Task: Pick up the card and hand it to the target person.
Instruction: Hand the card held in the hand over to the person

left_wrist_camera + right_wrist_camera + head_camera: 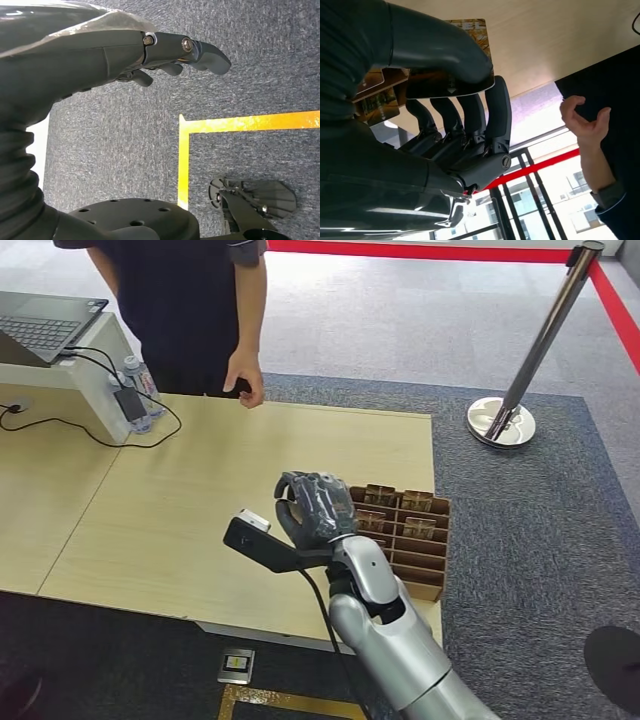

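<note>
The right hand [444,120] holds the card [471,60] tight above the bench [226,500]. The left hand [158,55] hangs with nothing in it. A person [189,300] stands at the far edge.

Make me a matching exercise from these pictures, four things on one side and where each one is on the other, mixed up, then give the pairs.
Things:
1. card
2. laptop
3. cardboard box
4. stanchion base

Places:
A. on the carpet beyond the table's right end
B. pinched in the right robot hand
C. on the white stand at the table's far left
D. at the table's near right corner

Pairs: 1-B, 2-C, 3-D, 4-A
</note>
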`<act>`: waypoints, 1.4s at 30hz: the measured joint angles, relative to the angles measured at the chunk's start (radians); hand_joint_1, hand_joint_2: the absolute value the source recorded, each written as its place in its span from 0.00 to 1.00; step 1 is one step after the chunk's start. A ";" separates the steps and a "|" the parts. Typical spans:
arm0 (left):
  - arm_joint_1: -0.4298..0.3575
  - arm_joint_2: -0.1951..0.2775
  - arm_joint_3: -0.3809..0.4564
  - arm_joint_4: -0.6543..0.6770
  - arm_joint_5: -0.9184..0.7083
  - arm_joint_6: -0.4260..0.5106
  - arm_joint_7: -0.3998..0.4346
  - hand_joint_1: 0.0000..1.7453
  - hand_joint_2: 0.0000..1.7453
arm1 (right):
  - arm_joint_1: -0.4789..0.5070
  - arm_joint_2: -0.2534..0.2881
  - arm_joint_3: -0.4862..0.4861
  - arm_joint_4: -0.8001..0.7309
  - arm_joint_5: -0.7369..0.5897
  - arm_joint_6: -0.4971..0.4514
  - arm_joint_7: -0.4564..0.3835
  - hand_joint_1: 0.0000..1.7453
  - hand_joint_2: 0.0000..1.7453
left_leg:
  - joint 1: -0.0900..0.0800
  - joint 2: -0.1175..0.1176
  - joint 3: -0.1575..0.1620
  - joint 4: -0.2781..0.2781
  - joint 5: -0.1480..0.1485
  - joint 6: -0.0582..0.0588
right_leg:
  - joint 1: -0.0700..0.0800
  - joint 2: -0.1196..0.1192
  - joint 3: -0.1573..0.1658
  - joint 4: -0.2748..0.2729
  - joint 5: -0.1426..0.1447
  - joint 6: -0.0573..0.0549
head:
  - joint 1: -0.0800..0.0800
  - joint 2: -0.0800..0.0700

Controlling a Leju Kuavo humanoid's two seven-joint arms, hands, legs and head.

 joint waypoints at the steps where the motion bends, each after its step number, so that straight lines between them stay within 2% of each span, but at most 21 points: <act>1: 0.000 0.000 0.000 0.000 0.000 0.001 0.000 0.00 1.00 | -0.009 0.007 0.009 0.010 -0.004 0.002 -0.001 0.84 1.00 | 0.000 0.000 0.000 0.000 0.000 0.000 | 0.000 0.000 0.000 0.000 0.000 0.000 | 0.000 0.000; 12: -0.002 -0.004 0.001 0.000 0.012 0.012 0.014 0.00 1.00 | -0.077 0.071 0.077 0.122 -0.044 0.019 -0.017 0.88 1.00 | 0.000 0.000 0.000 0.000 0.000 0.000 | 0.000 0.000 0.000 0.000 0.000 0.000 | 0.000 0.000; 18: -0.002 -0.005 0.001 0.000 0.010 0.010 0.009 0.00 1.00 | -0.099 0.086 0.087 0.201 -0.065 -0.014 -0.019 0.89 1.00 | 0.000 0.000 0.000 0.000 0.000 0.000 | 0.000 0.000 0.000 0.000 0.000 0.000 | 0.000 0.000; 28: -0.033 -0.014 0.000 0.000 -0.005 -0.007 0.072 0.00 1.00 | -0.142 0.088 0.086 0.317 -0.074 -0.056 -0.014 0.81 1.00 | 0.000 0.000 0.000 0.000 0.000 0.000 | 0.000 0.000 0.000 0.000 0.001 -0.001 | 0.000 0.000; 30: -0.036 -0.017 -0.001 0.000 -0.010 -0.007 0.073 0.00 1.00 | -0.148 0.088 0.086 0.334 -0.073 -0.061 -0.008 0.66 1.00 | 0.000 0.000 0.000 0.000 0.000 0.000 | 0.000 0.000 0.000 0.000 0.001 -0.001 | 0.000 0.000; 31: -0.036 -0.017 -0.001 0.000 -0.013 -0.008 0.073 0.00 1.00 | -0.149 0.088 0.086 0.341 -0.073 -0.064 -0.006 0.52 1.00 | 0.000 0.000 0.000 0.000 0.000 0.000 | 0.000 0.000 0.000 0.000 0.001 -0.001 | 0.000 0.000; 32: -0.036 -0.018 -0.001 0.000 -0.015 -0.008 0.074 0.00 1.00 | -0.150 0.088 0.086 0.347 -0.073 -0.066 -0.005 0.32 1.00 | 0.000 0.000 0.000 0.000 0.000 0.000 | 0.000 0.000 0.000 0.000 0.001 -0.001 | 0.000 0.000; 34: -0.037 -0.019 -0.002 0.000 -0.019 -0.009 0.075 0.00 1.00 | -0.151 0.087 0.086 0.359 -0.073 -0.072 -0.004 0.06 1.00 | 0.000 0.000 0.000 0.000 0.000 0.000 | 0.000 0.000 -0.001 0.000 0.001 -0.001 | 0.000 0.000; 35: -0.038 -0.019 -0.002 0.000 -0.019 -0.009 0.075 0.00 1.00 | -0.151 0.087 0.086 0.363 -0.073 -0.075 -0.005 0.00 0.75 | 0.000 0.000 0.000 0.000 0.000 0.000 | 0.000 0.000 -0.001 0.000 0.001 -0.001 | 0.000 0.000; 38: -0.039 -0.020 -0.003 0.000 -0.018 -0.009 0.075 0.00 1.00 | -0.151 0.087 0.086 0.372 -0.071 -0.084 -0.009 0.00 0.00 | 0.000 0.000 0.000 0.000 0.000 0.000 | 0.000 0.000 -0.001 0.000 0.001 -0.001 | 0.000 0.000; 42: -0.037 -0.020 -0.003 0.000 -0.017 -0.007 0.062 0.00 1.00 | -0.150 0.087 0.086 0.374 -0.065 -0.097 -0.013 0.00 0.00 | 0.000 0.000 0.000 0.000 0.000 0.000 | 0.000 0.000 -0.001 0.000 0.001 -0.001 | 0.000 0.000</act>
